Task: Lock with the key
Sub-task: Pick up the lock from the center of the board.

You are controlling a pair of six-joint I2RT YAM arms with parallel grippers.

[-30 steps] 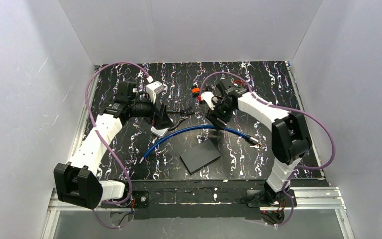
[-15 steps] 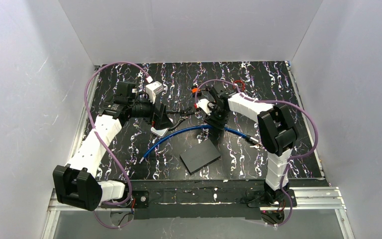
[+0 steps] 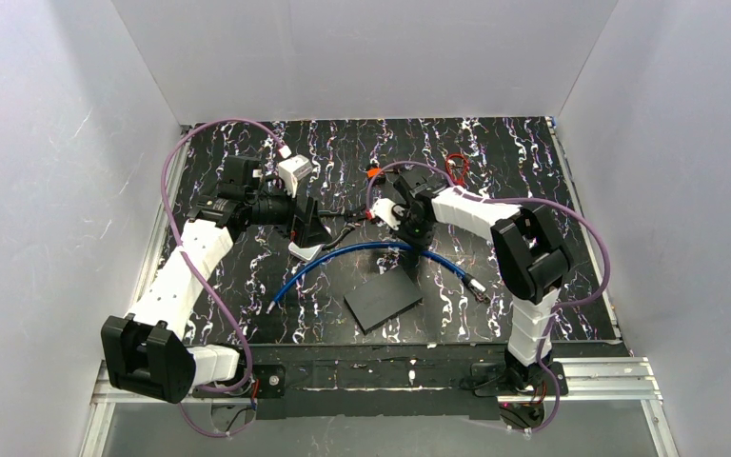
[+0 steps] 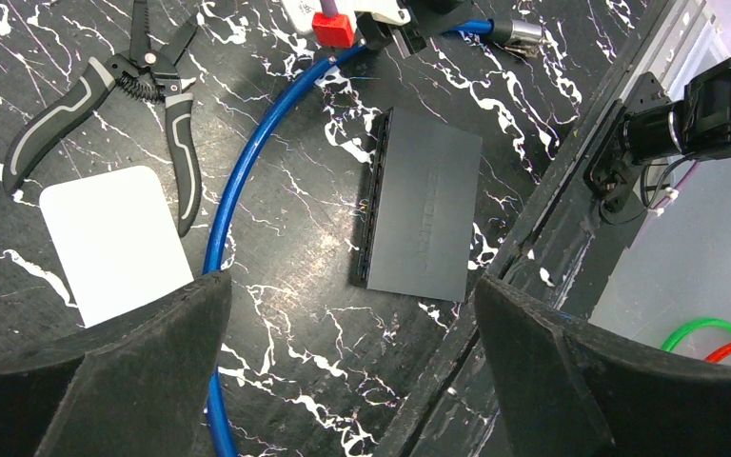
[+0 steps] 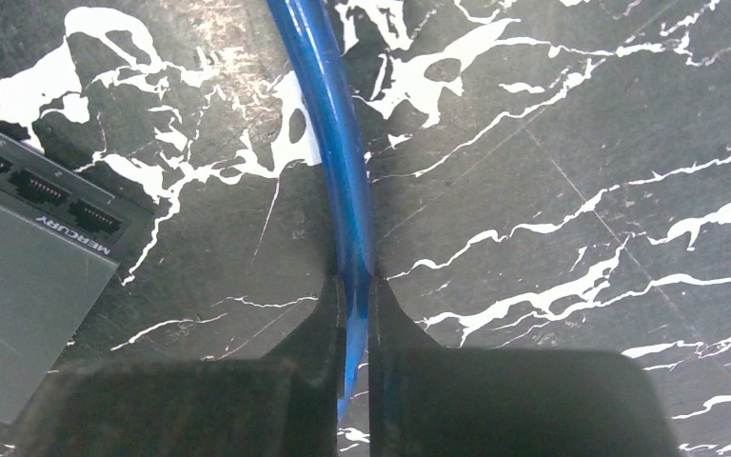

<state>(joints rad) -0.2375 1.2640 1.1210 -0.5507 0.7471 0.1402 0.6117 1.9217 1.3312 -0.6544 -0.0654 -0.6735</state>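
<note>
the right arm is folded tight, its elbow raised at the right side and its forearm reaching back toward the middle of the counter (image 3: pixel 514 143), wrist turned down so the right end effector (image 3: pixel 409 240) meets the surface. the left arm stretches from its base along the left side, then bends inward, and the left end effector (image 4: pixel 350 283) hangs over the counter with its fingers spread wide and nothing between them. the lock (image 3: pixel 347 254) lies in a long arc across the middle of the counter, one end low at the left, the crest near the centre, a metal end piece (image 3: pixel 479 286) down at the right. the overhead view hides the grip. the right wrist view shows both fingers pressed against the blue cable, pinching it with no gap to spare, near a black flat box (image 5: pixel 19 314). the left wrist view makes plain the pliers (image 4: pixel 143 105) and a white card (image 4: pixel 114 243) lying on the far side of the cable from the box. only the overhead view takes in a red loop (image 3: pixel 455 167) near the far edge.
</note>
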